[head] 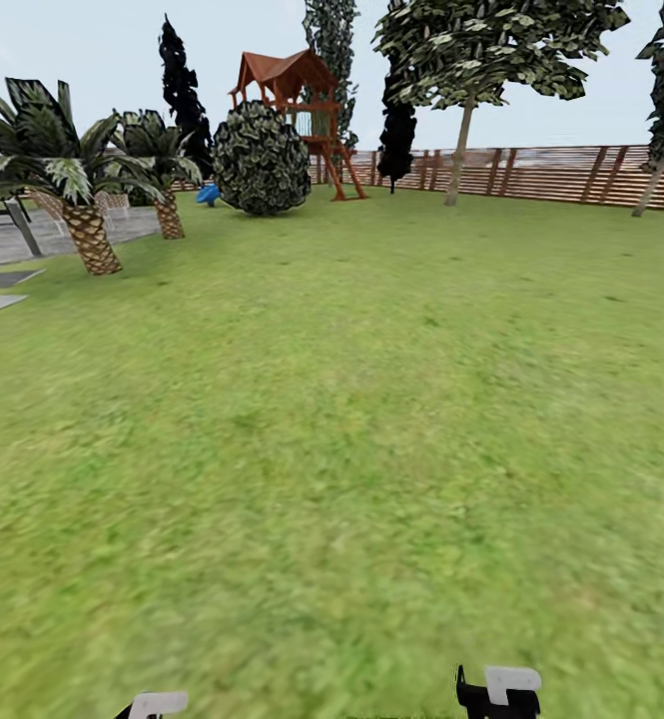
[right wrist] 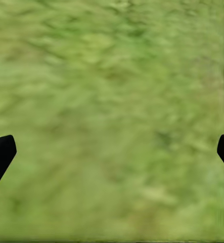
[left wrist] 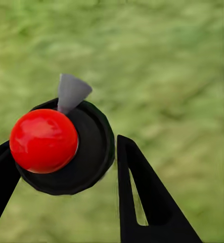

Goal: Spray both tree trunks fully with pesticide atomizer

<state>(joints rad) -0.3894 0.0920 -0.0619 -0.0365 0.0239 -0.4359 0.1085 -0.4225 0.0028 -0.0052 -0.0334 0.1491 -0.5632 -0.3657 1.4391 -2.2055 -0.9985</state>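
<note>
Left tool closed around atomizer; right tool spread wide, empty, above grass.

Both arms are held low and forward, with small white and black parts seen at the bottom edge of the head view. The left end effector is closed around the atomizer, one black finger on each side. The right end effector is spread wide, with nothing gripped between its fingertips.
</note>
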